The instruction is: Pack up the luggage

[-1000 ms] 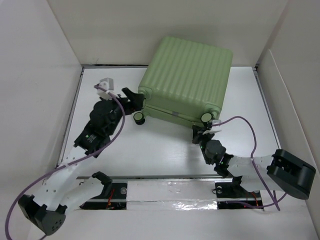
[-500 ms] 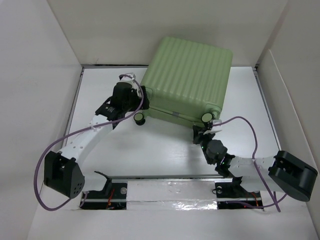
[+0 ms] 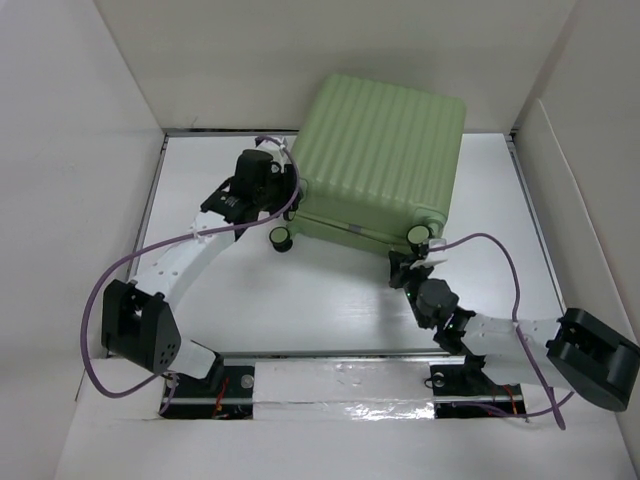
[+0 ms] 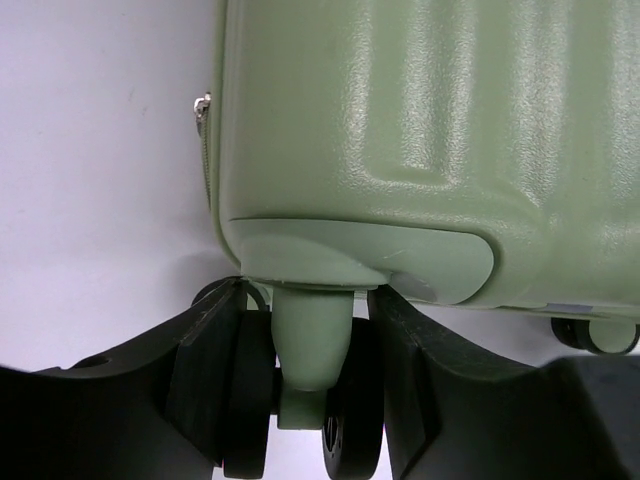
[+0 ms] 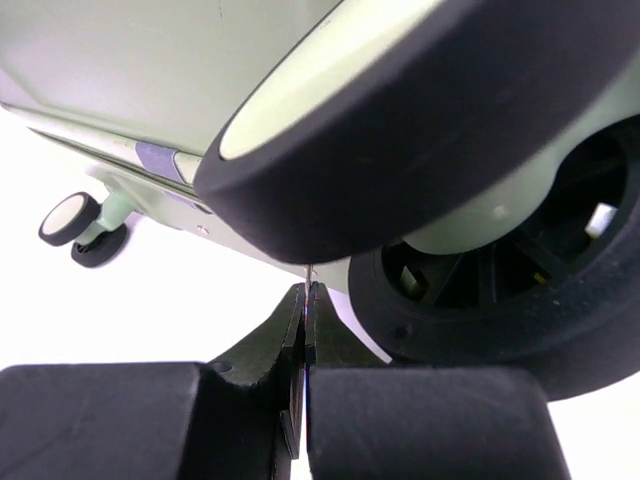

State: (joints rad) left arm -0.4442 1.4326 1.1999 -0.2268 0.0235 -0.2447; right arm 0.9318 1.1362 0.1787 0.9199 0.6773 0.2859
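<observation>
The luggage (image 3: 380, 150) is a closed pale green ribbed suitcase lying flat at the back of the white table. My left gripper (image 3: 284, 196) is at its near left corner. In the left wrist view its jaws (image 4: 310, 296) stand on either side of a black double wheel (image 4: 352, 420) and its green stem, pressing on it. My right gripper (image 3: 406, 266) sits just below the right wheel (image 3: 418, 235). In the right wrist view it (image 5: 308, 290) is shut, with a thin metal tab, seemingly a zipper pull (image 5: 308, 272), pinched between the tips under the big wheel (image 5: 400, 130).
Another wheel (image 3: 281, 237) stands free at the near left corner and also shows in the right wrist view (image 5: 70, 215). White walls (image 3: 80, 150) close in the table on three sides. A taped rail (image 3: 330, 378) runs along the near edge. Purple cables (image 3: 500, 260) loop off both arms.
My left arm has moved down at the suitcase's left corner, and its jaws now sit round a wheel. My right gripper and the suitcase's near edge have shifted slightly right.
</observation>
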